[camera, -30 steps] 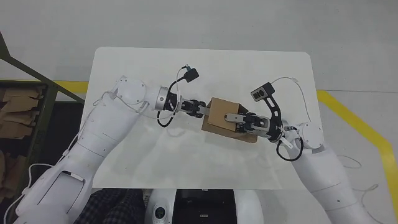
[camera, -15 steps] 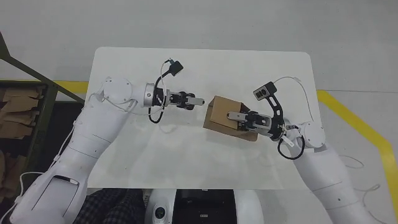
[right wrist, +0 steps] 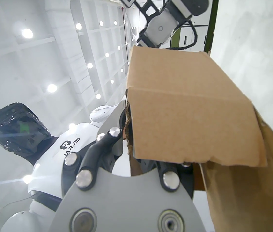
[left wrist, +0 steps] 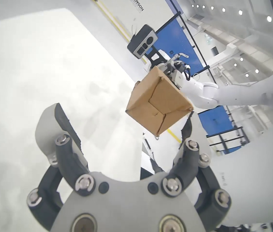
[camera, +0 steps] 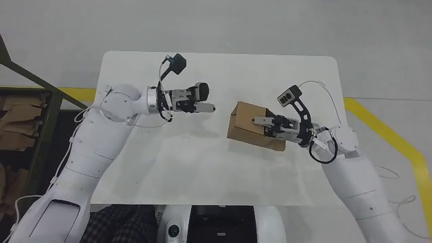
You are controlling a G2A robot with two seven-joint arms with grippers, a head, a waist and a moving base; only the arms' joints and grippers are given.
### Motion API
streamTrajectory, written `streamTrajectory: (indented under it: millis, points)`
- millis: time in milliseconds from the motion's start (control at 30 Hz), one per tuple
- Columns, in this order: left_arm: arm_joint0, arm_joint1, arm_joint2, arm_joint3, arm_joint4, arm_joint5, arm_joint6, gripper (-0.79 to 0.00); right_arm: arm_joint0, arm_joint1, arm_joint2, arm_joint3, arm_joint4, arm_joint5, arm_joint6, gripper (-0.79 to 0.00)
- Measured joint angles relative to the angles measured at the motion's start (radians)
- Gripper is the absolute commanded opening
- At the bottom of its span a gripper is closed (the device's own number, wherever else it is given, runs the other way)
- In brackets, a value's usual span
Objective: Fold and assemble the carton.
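One carton [camera: 244,123] in right pincer [camera: 262,121]

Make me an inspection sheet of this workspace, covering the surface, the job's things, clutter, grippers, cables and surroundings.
Surface: white table, no marks seen.
Job's things: brown cardboard carton, tilted and apparently held off the table; the end facing the left arm has its flaps folded shut.
Clutter: nothing seen.
Grippers: left gripper open, empty and apart from the carton; right gripper shut on the carton's other end.
Cables: black cable looped at the left wrist; white cable arcing over the right wrist; neither touches the carton.
Surroundings: yellow floor line on one side, green-framed rack holding flat cardboard on the other.
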Motion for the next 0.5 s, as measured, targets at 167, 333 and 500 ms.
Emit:
streamTrajectory:
  millis: [167,333,500]
  points:
    - [0.026,0.004,-0.03,-0.072,0.148,-0.112,0.111,0.0,0.036,-0.001,-0.009,0.009,-0.018,0.047,0.0,-0.785]
    - [0.047,0.006,-0.028,-0.097,0.267,-0.182,0.166,0.0,0.066,-0.003,-0.008,0.033,-0.018,0.059,-0.018,-0.785]
    - [0.05,0.005,-0.012,-0.091,0.381,-0.243,0.214,0.0,0.086,-0.003,-0.004,0.059,-0.054,0.045,-0.043,-0.785]
